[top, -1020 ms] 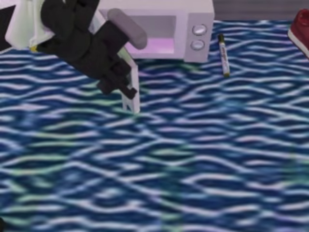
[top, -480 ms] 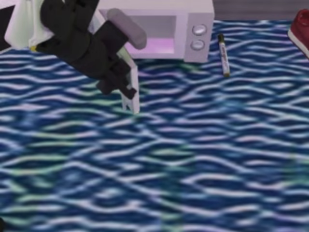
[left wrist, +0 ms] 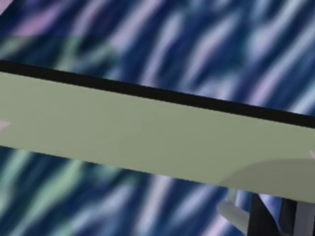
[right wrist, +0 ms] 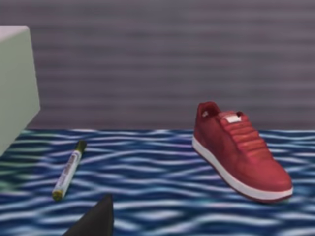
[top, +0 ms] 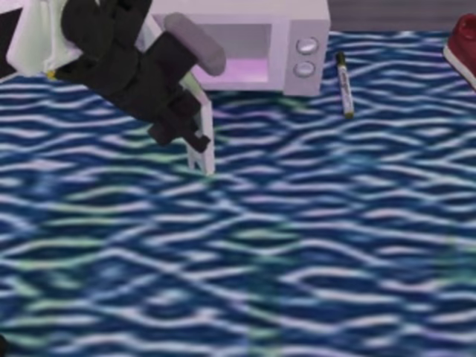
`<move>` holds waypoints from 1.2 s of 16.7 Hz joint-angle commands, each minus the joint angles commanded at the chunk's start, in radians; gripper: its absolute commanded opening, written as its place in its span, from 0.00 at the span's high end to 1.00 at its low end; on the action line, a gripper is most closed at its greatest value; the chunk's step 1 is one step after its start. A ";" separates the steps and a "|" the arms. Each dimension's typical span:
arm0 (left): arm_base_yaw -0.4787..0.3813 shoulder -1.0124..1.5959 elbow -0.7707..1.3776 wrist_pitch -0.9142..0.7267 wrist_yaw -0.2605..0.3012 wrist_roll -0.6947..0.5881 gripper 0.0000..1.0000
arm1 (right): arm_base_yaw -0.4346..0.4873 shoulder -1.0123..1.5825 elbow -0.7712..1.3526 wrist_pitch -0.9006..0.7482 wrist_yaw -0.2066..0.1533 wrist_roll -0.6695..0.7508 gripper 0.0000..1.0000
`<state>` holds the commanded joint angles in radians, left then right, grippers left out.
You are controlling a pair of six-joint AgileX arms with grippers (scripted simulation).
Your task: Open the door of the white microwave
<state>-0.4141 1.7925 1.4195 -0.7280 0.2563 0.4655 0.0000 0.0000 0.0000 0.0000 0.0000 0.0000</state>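
Note:
The white microwave stands at the back of the table, with two round knobs on its front panel. Its door is swung out towards the table's front, and the pale pink interior shows. My left gripper is at the door's free edge, its fingers against the door. In the left wrist view the door's edge crosses as a pale band, with one dark finger beside the handle. My right gripper is parked off the right side, open, with one dark fingertip in sight and nothing held.
A marker pen lies just right of the microwave and appears too in the right wrist view. A red shoe sits at the back right corner. A blue wavy cloth covers the table.

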 joint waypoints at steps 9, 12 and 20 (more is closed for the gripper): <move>0.067 -0.011 -0.006 -0.055 0.078 0.175 1.00 | 0.000 0.000 0.000 0.000 0.000 0.000 0.00; 0.081 -0.013 -0.009 -0.067 0.094 0.208 1.00 | 0.000 0.000 0.000 0.000 0.000 0.000 0.00; 0.081 -0.013 -0.009 -0.067 0.094 0.208 1.00 | 0.000 0.000 0.000 0.000 0.000 0.000 0.00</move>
<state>-0.3336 1.7792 1.4104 -0.7949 0.3503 0.6738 0.0000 0.0000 0.0000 0.0000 0.0000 0.0000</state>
